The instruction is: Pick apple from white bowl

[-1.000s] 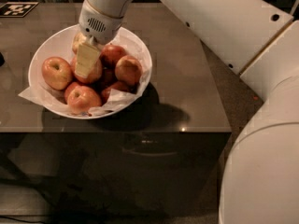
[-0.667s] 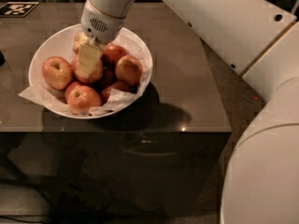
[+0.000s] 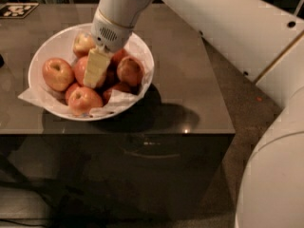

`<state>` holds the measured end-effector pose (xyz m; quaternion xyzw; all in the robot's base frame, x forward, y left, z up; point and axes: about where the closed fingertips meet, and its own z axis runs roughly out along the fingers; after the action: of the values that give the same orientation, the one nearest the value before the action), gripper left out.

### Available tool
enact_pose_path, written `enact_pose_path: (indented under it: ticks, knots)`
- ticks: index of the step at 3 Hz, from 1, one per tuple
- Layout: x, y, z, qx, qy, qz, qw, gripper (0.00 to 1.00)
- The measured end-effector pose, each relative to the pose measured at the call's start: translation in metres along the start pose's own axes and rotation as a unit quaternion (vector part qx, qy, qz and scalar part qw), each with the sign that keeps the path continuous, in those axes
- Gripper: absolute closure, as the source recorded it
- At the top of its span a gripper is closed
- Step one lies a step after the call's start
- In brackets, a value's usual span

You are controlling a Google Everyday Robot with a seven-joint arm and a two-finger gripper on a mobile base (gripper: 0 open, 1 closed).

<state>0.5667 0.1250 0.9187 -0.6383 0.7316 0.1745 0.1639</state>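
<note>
One glossy brown surface (image 3: 190, 70) carries everything, with a dark patterned card (image 3: 18, 10) at its far left corner. Left of centre stands the white bowl (image 3: 51, 44), with crumpled paper (image 3: 29, 96) spilling over its rim. The apple (image 3: 79, 70) lies mid-bowl among other apples (image 3: 58, 73), partly under the gripper (image 3: 95, 75), which reaches down from above. Whether its jaws are apart or clamped cannot be told. Right of the surface, speckled floor (image 3: 237, 94) shows beside the robot's white arm (image 3: 228, 27).
</note>
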Motion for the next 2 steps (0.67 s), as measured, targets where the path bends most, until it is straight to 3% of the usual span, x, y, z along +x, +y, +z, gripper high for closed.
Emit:
enact_pose_path:
  ticks: [2]
  knots:
    - [0.021,0.006,-0.021,0.050,-0.006,0.002,0.9987,0.94]
